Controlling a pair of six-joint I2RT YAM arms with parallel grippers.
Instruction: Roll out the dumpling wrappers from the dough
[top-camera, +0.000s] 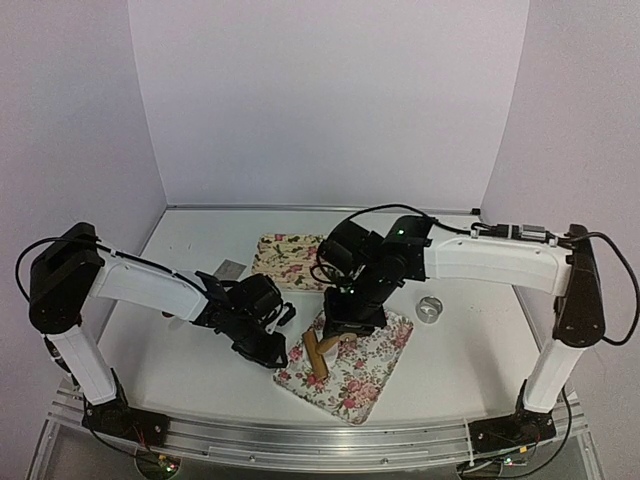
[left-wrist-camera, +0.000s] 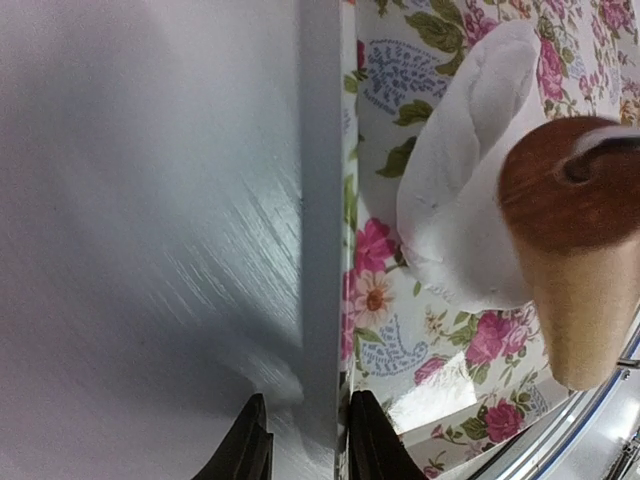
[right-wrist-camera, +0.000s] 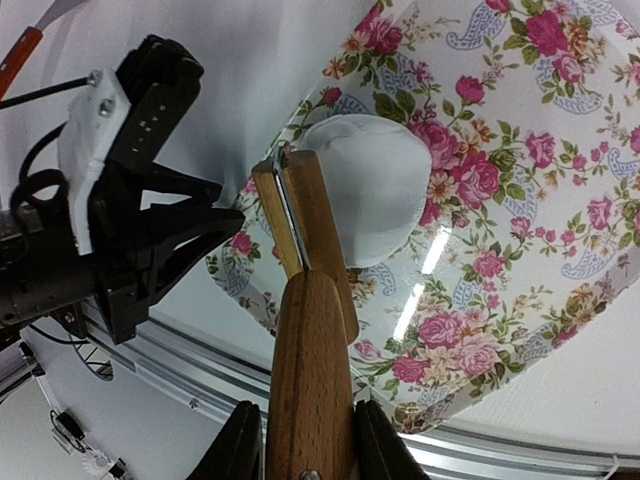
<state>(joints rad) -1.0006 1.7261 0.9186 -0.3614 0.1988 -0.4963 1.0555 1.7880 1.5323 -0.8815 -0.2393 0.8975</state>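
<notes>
Lying mid-frame on the flowered tray (right-wrist-camera: 530, 200), the dough (right-wrist-camera: 375, 185) looks soft and tearable: best pressed from above, not pinched. The right gripper (right-wrist-camera: 306, 420) clamps the rolling pin (right-wrist-camera: 315, 300); the left gripper (left-wrist-camera: 308, 420) nips the tray's rim.

Pin (right-wrist-camera: 312, 400): wood, smooth. Handle darker brown with slight sheen; barrel paler, matt.
Dough (right-wrist-camera: 375, 195) on tray: white, matt, soft look, smooth with shallow dents.
Tray (right-wrist-camera: 520, 250): floral print, glossy, glare streaks; base material cannot tell.
Table (left-wrist-camera: 150, 200) beside tray: white, smooth, satin sheen, fine brushed streaks.
Ring (top-camera: 430, 311) off tray, on table: bright metal, shiny.
Rail (top-camera: 320, 440) in front of tray: bare metal, ribbed, dull shine.
Left gripper (left-wrist-camera: 308, 452) at tray rim: black, plastic look.
</notes>
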